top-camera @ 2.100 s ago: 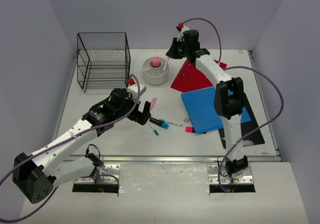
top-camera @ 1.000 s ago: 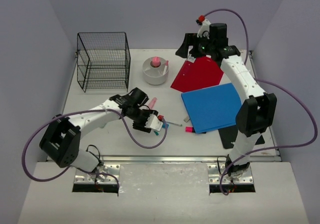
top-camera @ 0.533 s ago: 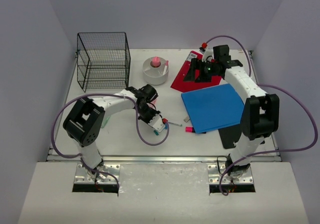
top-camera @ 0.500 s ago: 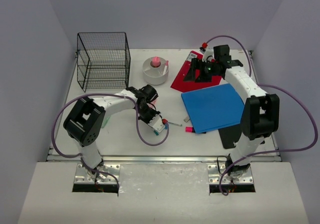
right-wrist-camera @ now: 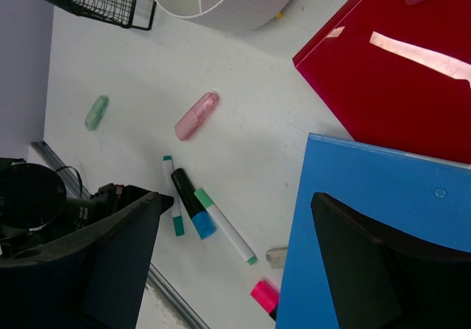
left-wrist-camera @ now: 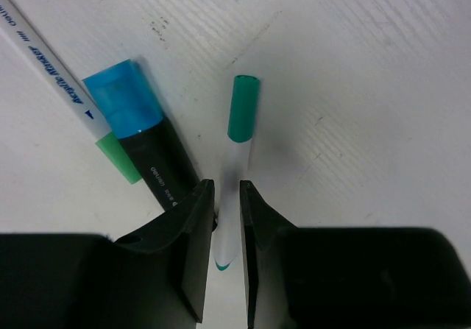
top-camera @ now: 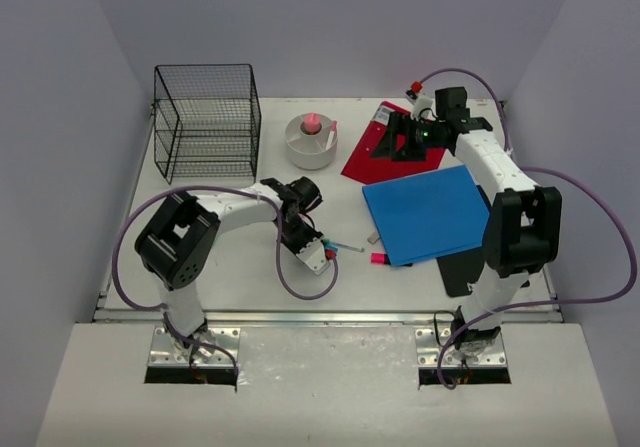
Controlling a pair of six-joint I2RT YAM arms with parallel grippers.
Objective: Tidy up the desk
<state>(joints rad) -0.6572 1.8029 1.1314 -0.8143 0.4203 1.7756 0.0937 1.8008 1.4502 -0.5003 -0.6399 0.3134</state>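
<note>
Green-capped white pen [left-wrist-camera: 237, 160] lies on the off-white surface [left-wrist-camera: 353, 86] between pale lavender walls [top-camera: 60, 117], its barrel between the fingers of the nearly closed left end effector [left-wrist-camera: 227, 189], while the right end effector [right-wrist-camera: 237, 204] gapes wide and empty above the red folder [right-wrist-camera: 397, 79].

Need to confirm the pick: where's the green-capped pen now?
Left wrist view, centre: the green-capped pen lies on the desk, between the left tool's fingers, immediately right of the blue-capped black marker.

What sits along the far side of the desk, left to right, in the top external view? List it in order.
wire basket → white round holder → red folder
</note>
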